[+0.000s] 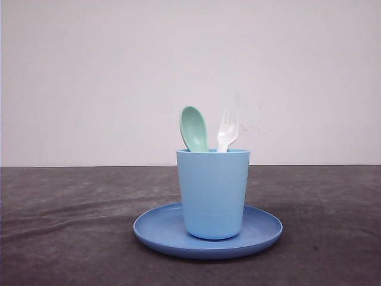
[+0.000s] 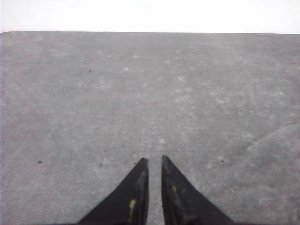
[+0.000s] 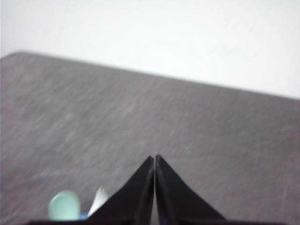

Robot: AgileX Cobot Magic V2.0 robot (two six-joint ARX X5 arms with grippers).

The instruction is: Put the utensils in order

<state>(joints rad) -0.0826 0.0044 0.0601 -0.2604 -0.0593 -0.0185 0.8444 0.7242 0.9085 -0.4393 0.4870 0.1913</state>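
Grey table covering (image 1: 71,238) across the lower half of the front view, wrinkled, otherwise bare. Round blue plate (image 1: 153,233) at lower centre of frame, flat on the cloth. Light blue cup (image 1: 212,193) upright on the plate, centre of frame, serving as holder. Mint-green spoon (image 1: 194,128) standing in the cup, bowl up, just left of centre above the rim. White fork (image 1: 227,129) beside it in the same cup, tines up, just right of the spoon; contact between the two not determinable. Handles down inside the cup, hence upright and contained; judged as the organized state, task apparently complete.

Left gripper (image 2: 154,161) at bottom centre of the left wrist view, over bare cloth: narrow slit between the tips, nothing held, nothing touched. Right gripper (image 3: 154,158) at bottom centre of the right wrist view: tips pressed together, empty; spoon and fork tops blurred at lower left of that frame, apart from the fingers. Both judged clear of the work.
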